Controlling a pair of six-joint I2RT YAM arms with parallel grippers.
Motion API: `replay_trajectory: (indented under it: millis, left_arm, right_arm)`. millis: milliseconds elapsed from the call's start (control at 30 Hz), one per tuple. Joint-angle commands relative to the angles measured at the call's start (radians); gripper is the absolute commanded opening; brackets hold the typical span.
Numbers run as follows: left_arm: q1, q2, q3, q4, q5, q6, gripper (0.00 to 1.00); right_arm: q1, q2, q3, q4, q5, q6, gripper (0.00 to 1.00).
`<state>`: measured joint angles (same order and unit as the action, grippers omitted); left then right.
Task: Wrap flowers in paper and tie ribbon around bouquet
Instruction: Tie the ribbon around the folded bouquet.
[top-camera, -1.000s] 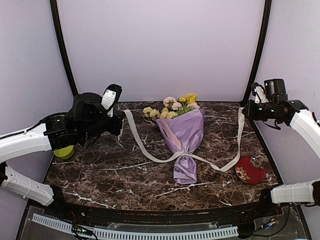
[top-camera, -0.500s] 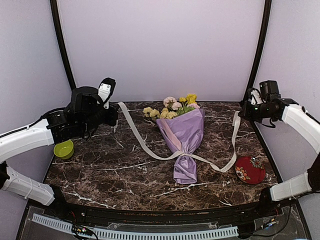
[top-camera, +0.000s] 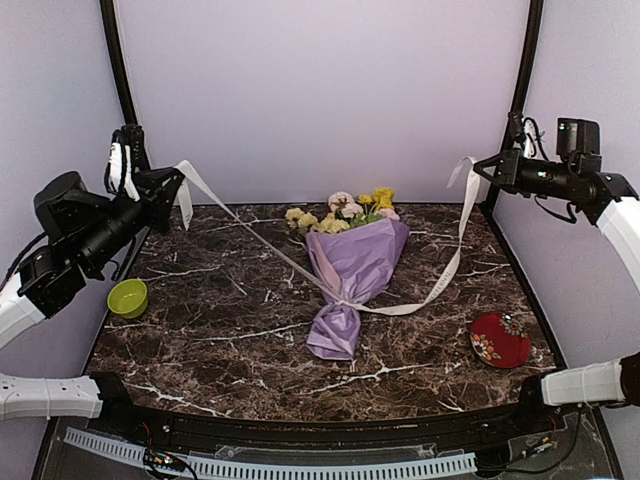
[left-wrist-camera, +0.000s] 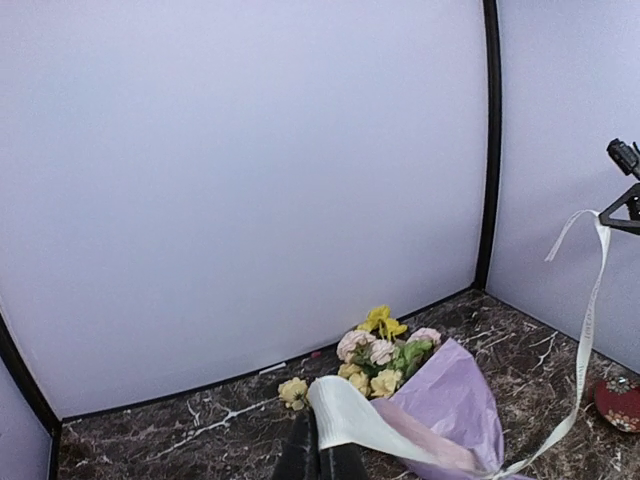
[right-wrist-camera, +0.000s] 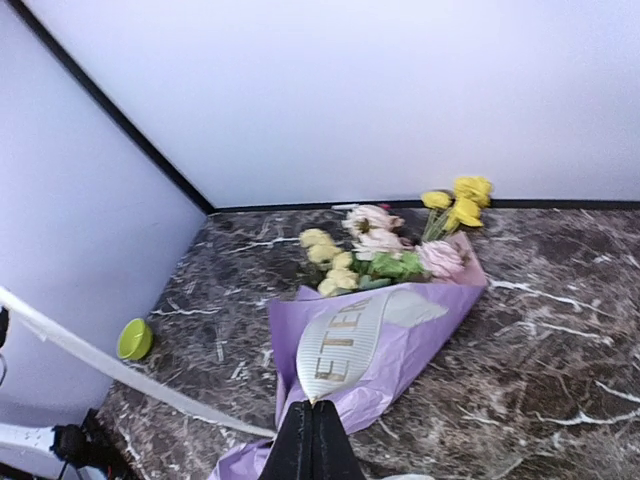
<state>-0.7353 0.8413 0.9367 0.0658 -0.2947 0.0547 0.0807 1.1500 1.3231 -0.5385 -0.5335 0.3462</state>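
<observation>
**Both ends up, ribbon being drawn in at the neck**

From where I stand, the wrapping looks done. The bouquet (top-camera: 352, 268) lies at the middle of the worktop (top-camera: 210, 335). The lilac paper (top-camera: 360, 255) is rolled into a cone around the stems, and the flowers (top-camera: 338, 213) poke out at the far end, toward the back wall.

The step in hand is the tie. The ribbon (top-camera: 265, 243) goes round the narrow waist of the cone, where the paper pinches in, and both strands rise from there to either side. The left gripper (top-camera: 176, 180) is clamped tight on one end, high near the left post, and that strand runs nearly straight down to the waist. The right gripper (top-camera: 484, 166) is likewise pinched shut on the other end, high on the right. Its strand hangs in a loose curve and dips low over the worktop before it reaches the paper. Both wrist views show the fingers pressed together with the cream strip coming out of them.

I can't tell whether the crossing at the waist is a real knot or only an overlap.

I'd say the next move is an even outward pull, with the right side taking up its slack first. A one-sided tug would likely drag the light bouquet toward the green bowl (top-camera: 127, 297) or the red dish (top-camera: 500, 339).
</observation>
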Motion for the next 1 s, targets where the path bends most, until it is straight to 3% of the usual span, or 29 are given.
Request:
replay_trajectory:
  millis: [0, 167, 367, 433, 633, 833, 967]
  left_arm:
    - [0.002, -0.077, -0.042, 0.024, 0.147, 0.041, 0.0]
    - [0.002, -0.157, -0.077, 0.036, 0.234, 0.041, 0.0]
    - [0.002, -0.172, -0.069, 0.007, 0.308, 0.033, 0.0]
    - [0.002, -0.158, -0.062, 0.007, 0.378, 0.017, 0.0]
    - [0.0, -0.103, -0.015, -0.005, 0.531, -0.01, 0.0]
    - [0.0, -0.072, -0.029, 0.011, 0.548, -0.016, 0.0]
    - [0.0, -0.06, -0.061, 0.036, 0.45, -0.023, 0.0]
  right_arm:
    - [0.006, -0.065, 0.02, 0.083, -0.272, 0.003, 0.0]
    - [0.008, -0.154, -0.049, 0.245, -0.429, 0.076, 0.0]
    - [0.01, -0.189, -0.056, 0.216, -0.4, 0.048, 0.0]
    - [0.008, -0.173, -0.03, 0.15, -0.346, 0.005, 0.0]
    - [-0.057, -0.077, 0.107, -0.124, 0.017, -0.03, 0.0]
    - [-0.181, -0.039, 0.08, -0.188, 0.243, 0.021, 0.0]
    - [-0.192, -0.019, 0.044, -0.199, 0.312, 0.006, 0.0]
